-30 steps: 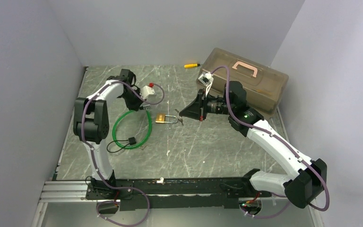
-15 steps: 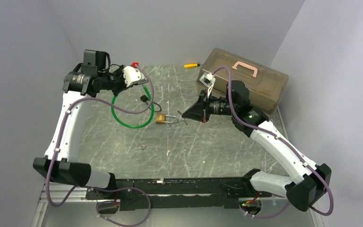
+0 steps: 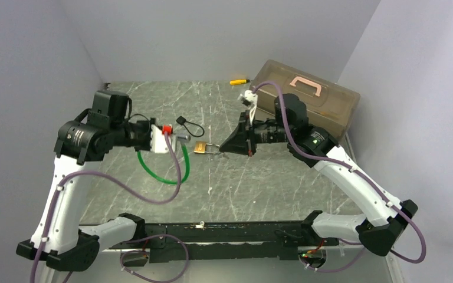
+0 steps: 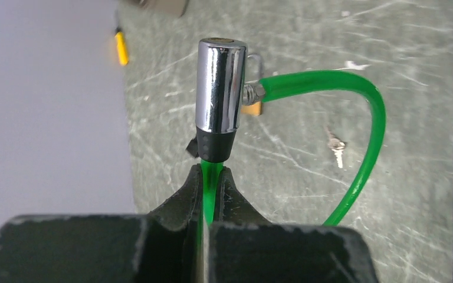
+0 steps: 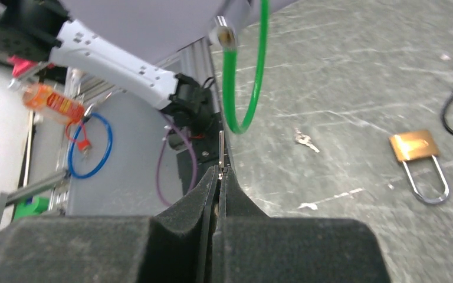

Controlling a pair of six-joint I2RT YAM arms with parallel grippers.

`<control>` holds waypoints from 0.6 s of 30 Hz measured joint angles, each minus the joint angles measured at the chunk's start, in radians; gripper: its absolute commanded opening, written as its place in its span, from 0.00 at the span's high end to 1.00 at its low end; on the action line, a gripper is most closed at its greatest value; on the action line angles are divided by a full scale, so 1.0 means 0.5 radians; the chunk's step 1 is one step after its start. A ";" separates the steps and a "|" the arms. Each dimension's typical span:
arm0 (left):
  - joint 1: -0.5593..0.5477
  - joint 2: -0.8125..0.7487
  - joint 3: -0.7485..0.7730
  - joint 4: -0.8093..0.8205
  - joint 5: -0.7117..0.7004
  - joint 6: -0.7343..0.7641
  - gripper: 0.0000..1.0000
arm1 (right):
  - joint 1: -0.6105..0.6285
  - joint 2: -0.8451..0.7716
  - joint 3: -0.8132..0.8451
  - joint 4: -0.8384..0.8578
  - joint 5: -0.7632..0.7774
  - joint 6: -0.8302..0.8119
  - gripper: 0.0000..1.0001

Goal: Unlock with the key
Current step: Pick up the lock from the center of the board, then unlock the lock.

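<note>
Between my right fingers (image 5: 215,180), pinched shut, stands the key (image 5: 220,147): a thin silvery sliver poking out past the tips, seen edge-on from my right wrist. From above, those fingertips sit high over the desk (image 3: 259,183), appearing just beside the shackle end of the brass padlock (image 3: 200,147), which lies flat with its shackle pointing toward them. The key does not touch the shackle.

My left fingers (image 4: 199,180) are closed on the green cable (image 4: 371,118), gripping it right below the black collar of a chrome cylinder (image 4: 220,82). The cylinder is held up off the desk, and the cable curves out of its side in a loop and comes back in between my fingers. From above, the cylinder hangs near the padlock, on the side away from my right fingers.

A second small key (image 5: 304,140) lies loose on the desk, near the hanging loop of the cable. A black cord (image 3: 186,124) lies just beyond the padlock. Farther back rest a yellow stick-shaped tool (image 3: 239,81) and a brownish lidded box (image 3: 307,103) with a pink handle.
</note>
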 measured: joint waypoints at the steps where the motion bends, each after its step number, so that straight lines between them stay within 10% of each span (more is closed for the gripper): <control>1: -0.047 -0.024 -0.005 -0.066 0.008 0.050 1.00 | 0.070 0.025 0.072 -0.067 0.025 -0.050 1.00; 18: -0.455 -0.250 -0.298 -0.265 -0.063 0.276 1.00 | 0.626 0.371 0.738 -1.033 0.307 -0.554 1.00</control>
